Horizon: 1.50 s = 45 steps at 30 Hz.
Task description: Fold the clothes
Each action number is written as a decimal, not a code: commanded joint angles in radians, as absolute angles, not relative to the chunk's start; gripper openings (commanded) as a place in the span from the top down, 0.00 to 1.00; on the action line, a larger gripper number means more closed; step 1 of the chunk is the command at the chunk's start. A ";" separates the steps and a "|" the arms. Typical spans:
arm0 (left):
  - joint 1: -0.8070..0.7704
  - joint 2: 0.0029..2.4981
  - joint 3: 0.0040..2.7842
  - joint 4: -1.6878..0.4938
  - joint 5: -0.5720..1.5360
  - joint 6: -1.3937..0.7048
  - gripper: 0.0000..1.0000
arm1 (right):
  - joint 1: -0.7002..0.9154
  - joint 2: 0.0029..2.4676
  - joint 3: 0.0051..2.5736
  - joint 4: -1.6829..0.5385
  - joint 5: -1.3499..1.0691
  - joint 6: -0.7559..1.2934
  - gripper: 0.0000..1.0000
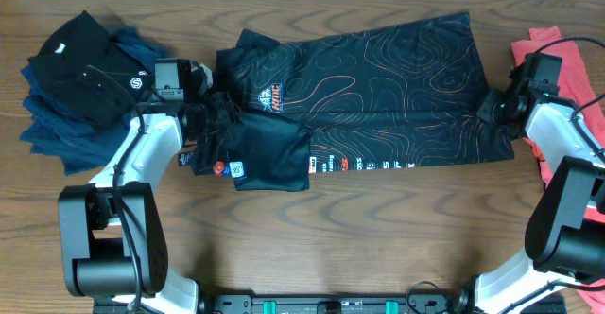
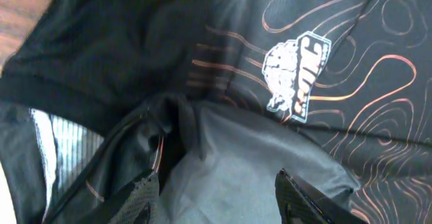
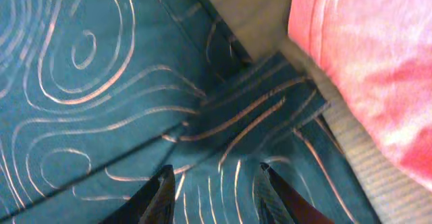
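The left gripper (image 2: pixel 216 183) is half open over the jersey (image 1: pixel 397 78), holding nothing. The right gripper (image 3: pixel 216 173), partly open and empty, is at its edge near a red shirt (image 3: pixel 364 62).

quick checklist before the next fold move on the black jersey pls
1. Left jaws free of cloth: ok, apart over the jersey near its logo, nothing pinched.
2. Right jaws free of cloth: ok, apart above the hem corner.
3. Jersey flat: not ok, cloth bunches at the collar end.
4. Folded-over flap lying flat: not ok, rumpled.
5. Coral shirt clear of the hem: ok, a strip of table shows between them.
6. Dark pile clear of the jersey: ok, apart.
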State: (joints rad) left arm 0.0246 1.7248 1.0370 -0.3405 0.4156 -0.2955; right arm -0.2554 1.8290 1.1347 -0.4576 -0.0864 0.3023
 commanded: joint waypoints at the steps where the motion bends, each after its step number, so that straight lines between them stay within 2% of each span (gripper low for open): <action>1: 0.030 1.688 1.038 -0.377 0.458 -0.294 0.42 | -0.243 1.835 1.135 -0.490 -0.068 0.298 0.62; 9: -0.031 1.667 1.038 -0.591 0.531 -0.241 0.42 | -0.243 1.835 1.134 -0.651 0.080 0.299 0.61; 16: -0.162 1.667 1.037 -0.662 0.482 -0.181 0.42 | -0.244 1.835 1.081 -0.636 0.109 0.298 0.64; 21: -0.246 1.667 1.037 -0.646 0.473 -0.180 0.42 | -0.244 1.835 1.062 -0.632 0.108 0.298 0.65; 26: -0.328 1.674 1.037 -0.629 0.347 -0.180 0.41 | -0.244 1.835 1.062 -0.632 0.108 0.298 0.65; 31: -0.394 1.710 1.037 -0.573 0.326 -0.177 0.42 | -0.244 1.835 1.062 -0.633 0.108 0.298 0.65; 45: -0.451 1.824 1.038 -0.408 0.326 -0.178 0.41 | -0.244 1.835 1.062 -0.636 0.108 0.298 0.65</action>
